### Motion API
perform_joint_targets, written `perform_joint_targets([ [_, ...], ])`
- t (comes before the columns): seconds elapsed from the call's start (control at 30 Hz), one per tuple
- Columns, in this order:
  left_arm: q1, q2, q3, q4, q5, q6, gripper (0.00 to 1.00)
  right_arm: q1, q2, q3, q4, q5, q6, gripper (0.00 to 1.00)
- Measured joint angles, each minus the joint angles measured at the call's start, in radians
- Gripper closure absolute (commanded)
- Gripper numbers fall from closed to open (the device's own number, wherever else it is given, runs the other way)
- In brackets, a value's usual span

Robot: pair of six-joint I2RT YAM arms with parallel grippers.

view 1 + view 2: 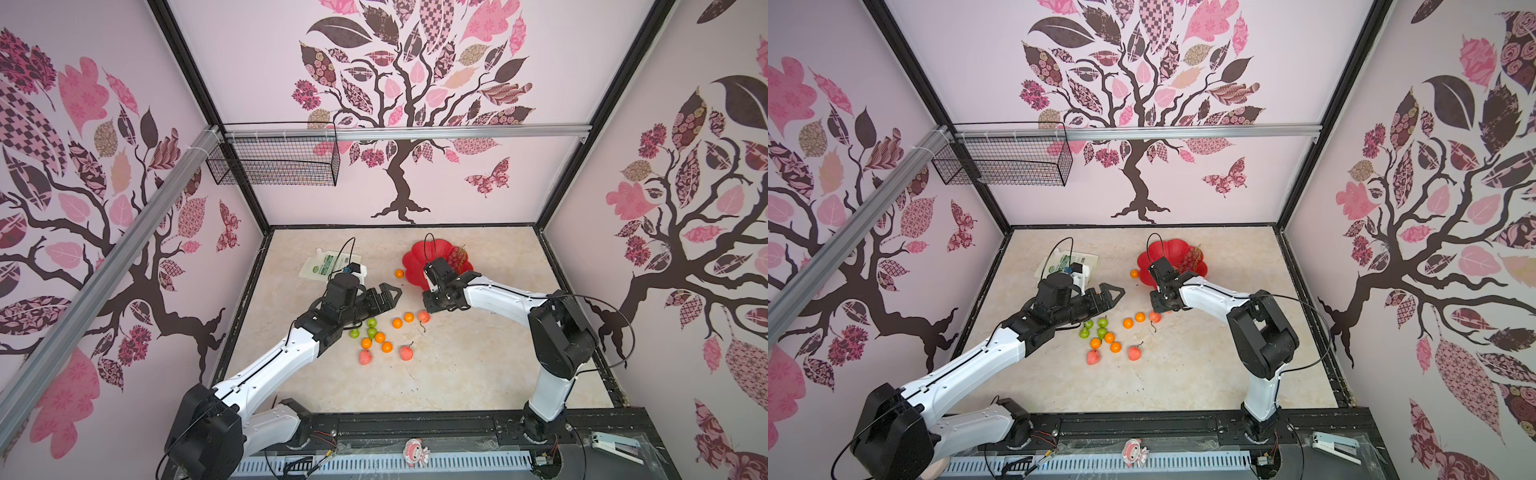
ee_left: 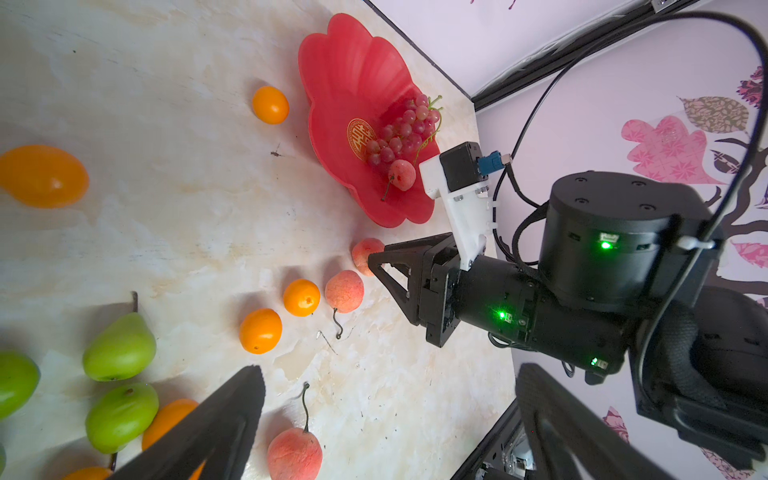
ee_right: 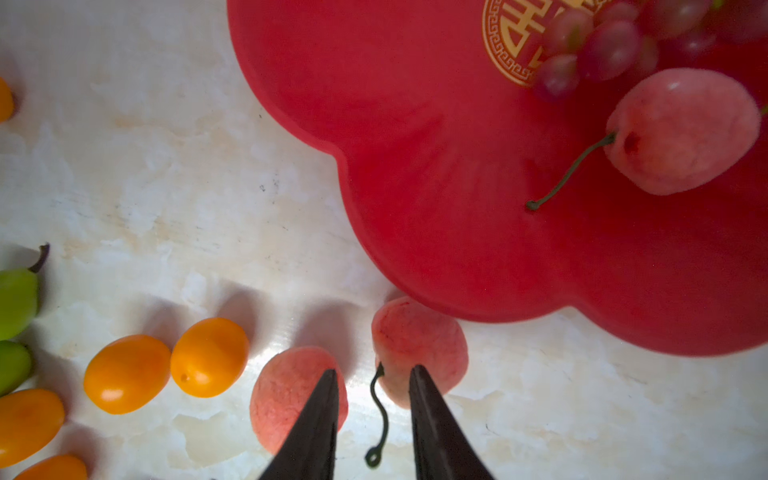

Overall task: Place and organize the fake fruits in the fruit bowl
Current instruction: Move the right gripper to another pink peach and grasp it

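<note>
— Right wrist view tells you most: your right gripper hangs with its tips a little apart, clamped on nothing; one tip sits over the rim peach, the other over the near peach; only a stem lies in the gap.

— So you straddle neither fruit; that gap looks too narrow for a peach body, I'd judge; spread the tips before you drop.

— Take the rim peach, since it lies just beside the bowl; centre on its body, not the stem; a stem grip would likely let it swing.

— Mind the neighbours going down; the two peaches lie close and the rim is right there; a knock could roll one away.

— Then lift clear of the rim; set it on bare red beside the bowl peach and the grapes.

— Your left gripper is spread wide and empty near the pears and oranges; hold it back until the right gripper is clear.
</note>
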Motion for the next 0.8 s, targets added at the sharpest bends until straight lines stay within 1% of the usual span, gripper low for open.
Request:
perform_joint_targets([
  [0.6,0.006,0.020,0.000,-0.003,0.001,0.004,0.02,-0.003,0.016,0.016,-0.001,0.013,-0.013,0.82],
  [0.8,0.006,0.026,0.000,-0.003,0.006,0.005,0.02,-0.003,0.015,0.016,-0.001,0.017,-0.015,0.88],
])
